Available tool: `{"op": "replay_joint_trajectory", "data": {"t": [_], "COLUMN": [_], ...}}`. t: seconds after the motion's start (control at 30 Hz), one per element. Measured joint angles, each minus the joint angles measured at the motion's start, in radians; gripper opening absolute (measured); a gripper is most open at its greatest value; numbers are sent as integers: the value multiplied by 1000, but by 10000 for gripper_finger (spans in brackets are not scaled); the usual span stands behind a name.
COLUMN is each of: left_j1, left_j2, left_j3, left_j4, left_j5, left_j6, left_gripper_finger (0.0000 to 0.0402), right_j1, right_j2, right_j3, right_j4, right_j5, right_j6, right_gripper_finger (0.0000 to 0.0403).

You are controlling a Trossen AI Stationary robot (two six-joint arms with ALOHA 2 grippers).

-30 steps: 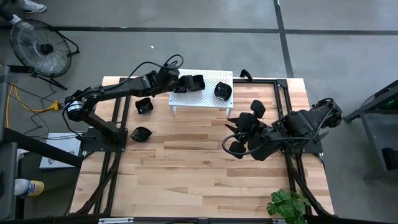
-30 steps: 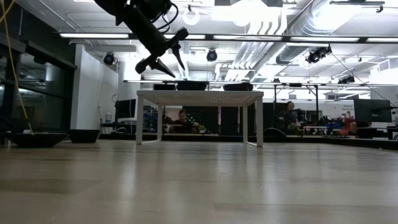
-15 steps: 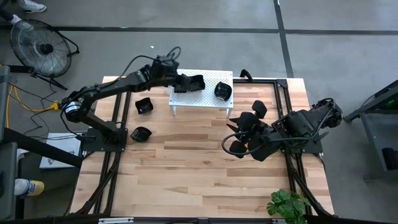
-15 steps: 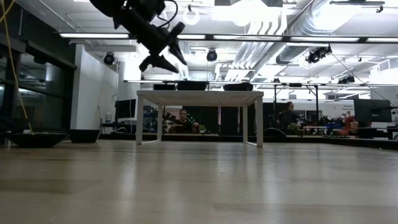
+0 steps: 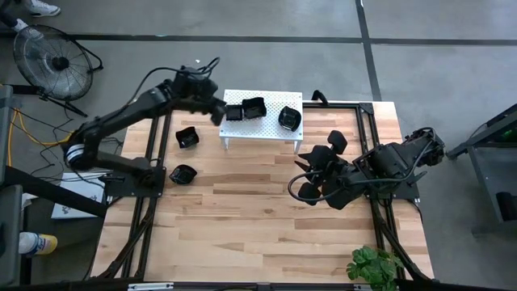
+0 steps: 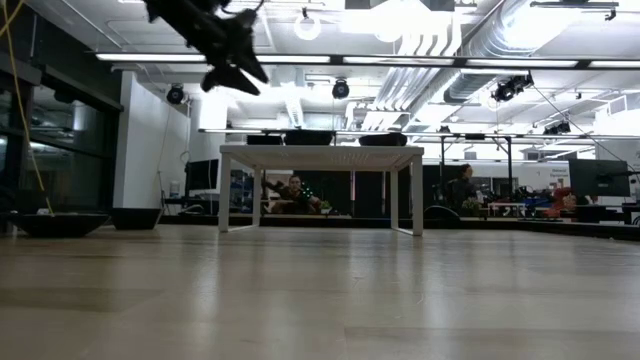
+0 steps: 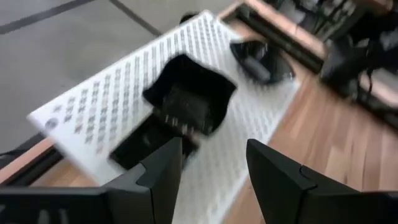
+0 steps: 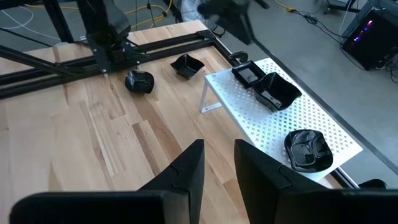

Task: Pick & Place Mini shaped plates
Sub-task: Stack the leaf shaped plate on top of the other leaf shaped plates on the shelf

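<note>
Handling: I judge the mini shaped plates [image 5: 254, 107] to be light, rigid and glossy, so likely slippery in my fingers and liable to chip if dropped.
Grasp point: I would take a raised rim edge, one finger inside and one outside; the flat bases offer nothing to pinch.
Appearance: small black dishes; some square with upturned corners, some rounder with wavy rims.
Location, stand: three plates sit on the white perforated stand [image 5: 271, 131] at the table's 12 o'clock: a flat square one [image 5: 233, 112], a deeper square one touching it, and a rounder one [image 5: 290, 119] well apart toward 3 o'clock.
Location, table: two more lie on the wooden table [image 5: 242, 218] at about 9 to 10 o'clock, a square one [image 5: 187, 137] and a rounder one [image 5: 183, 173].
My left claw [image 7: 211, 165]: raised just off the stand's 9 o'clock end, fingers partly open, holding nothing.
My right claw [image 8: 217, 163]: parked at 3 o'clock, fingers partly apart, nothing between them.
</note>
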Motion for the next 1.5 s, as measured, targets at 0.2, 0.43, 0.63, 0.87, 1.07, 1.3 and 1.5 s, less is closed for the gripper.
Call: {"op": "replay_joint_trajectory", "data": {"t": [0.2,0.43,0.63,0.87,1.07,1.3,1.5], "left_j1": [-2,-86,-226,-424,-578,-719,-772], "left_j2": [-133,-254,-282,-275,-274,-273,-293], "left_j3": [0,1,1,1,-55,-237,-407], "left_j4": [-166,-350,-493,-639,-674,-653,-606], "left_j5": [-11,-60,-191,-350,-451,-473,-424], "left_j6": [118,250,307,243,111,-115,-317], "left_gripper_finger": [177,177,177,177,177,177,177], "right_j1": [0,0,0,0,0,0,0], "right_j2": [0,0,0,0,0,0,0], "right_j3": [0,0,0,0,0,0,0], "right_j4": [-2,0,2,9,9,9,9], "right_j5": [1,8,12,12,8,9,9], "right_j6": [1,4,20,23,23,23,23], "right_gripper_finger": [83,83,83,83,83,83,83]}}
